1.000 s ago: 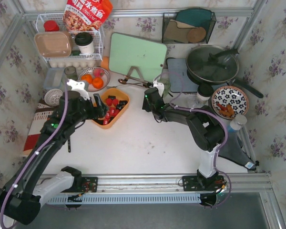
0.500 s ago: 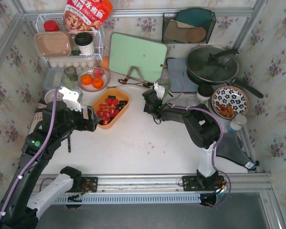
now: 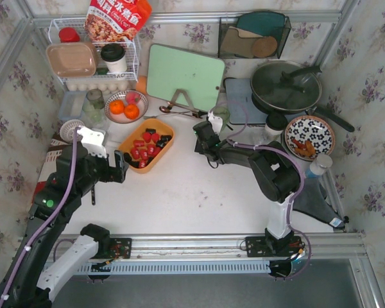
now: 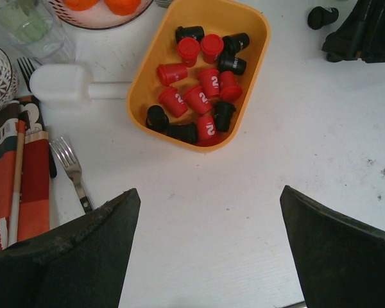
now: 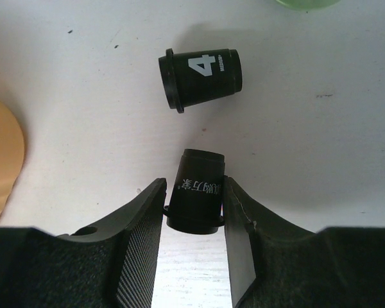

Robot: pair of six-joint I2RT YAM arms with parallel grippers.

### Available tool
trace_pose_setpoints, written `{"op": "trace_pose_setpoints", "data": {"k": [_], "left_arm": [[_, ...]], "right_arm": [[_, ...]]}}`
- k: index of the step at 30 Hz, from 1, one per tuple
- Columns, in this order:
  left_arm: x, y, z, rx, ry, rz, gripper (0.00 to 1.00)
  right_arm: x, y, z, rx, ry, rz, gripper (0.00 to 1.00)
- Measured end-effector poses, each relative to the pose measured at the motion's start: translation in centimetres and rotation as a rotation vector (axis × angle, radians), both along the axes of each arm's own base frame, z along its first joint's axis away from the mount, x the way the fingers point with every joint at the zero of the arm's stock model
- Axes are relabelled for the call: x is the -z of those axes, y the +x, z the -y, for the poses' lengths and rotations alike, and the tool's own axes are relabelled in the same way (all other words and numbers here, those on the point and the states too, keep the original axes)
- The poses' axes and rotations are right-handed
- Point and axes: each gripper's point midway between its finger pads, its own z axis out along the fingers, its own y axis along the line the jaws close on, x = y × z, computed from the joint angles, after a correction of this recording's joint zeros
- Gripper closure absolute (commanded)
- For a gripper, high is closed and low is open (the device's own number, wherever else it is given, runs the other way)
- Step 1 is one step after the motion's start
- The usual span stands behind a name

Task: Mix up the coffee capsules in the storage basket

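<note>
Overhead camera surveys the table (image 3: 192, 192); wrist cameras look down nearer, left sharing the storage basket (image 4: 262, 54).

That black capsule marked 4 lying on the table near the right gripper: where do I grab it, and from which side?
Probably take the black capsule marked 4 across its round side wall, behind the rim, from above. It lies on its side, rim leftward in the right wrist view.

Eight red capsules (image 4: 197, 99), eight-ish black capsules (image 4: 231, 63)
</note>
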Motion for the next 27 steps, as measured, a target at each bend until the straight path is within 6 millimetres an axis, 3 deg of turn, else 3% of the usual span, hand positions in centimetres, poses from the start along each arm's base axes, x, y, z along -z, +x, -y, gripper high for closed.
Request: {"op": "trace_pose_setpoints", "data": {"k": [7, 11, 14, 18, 21, 27], "left_arm": [[-0.4, -0.1, -0.5, -0.024, 0.001, 0.025, 0.08], [-0.5, 0.0, -0.7, -0.032, 0.0, 0.03, 0.08], [-0.4, 0.0, -0.9, -0.039, 0.0, 0.03, 0.08], [-0.4, 0.0, -1.0, -0.042, 0.0, 0.029, 0.08], [-0.3, 0.0, -1.0, -0.043, 0.0, 0.028, 0.08], [-0.3, 0.0, -1.0, -0.045, 0.001, 0.027, 0.08]], "right_arm": [[-3.2, -0.7, -1.9, -0.113, -0.027, 0.06, 0.74], [-7.5, -1.5, -5.7, -0.224, -0.043, 0.169, 0.74], [-10.9, -2.5, -9.8, -0.325, -0.039, 0.278, 0.74], [-13.8, -4.2, -15.1, -0.457, -0.013, 0.388, 0.72], [-13.9, -4.7, -18.1, -0.531, 0.013, 0.416, 0.69], [-11.6, -5.1, -21.3, -0.635, 0.04, 0.384, 0.53]]}}
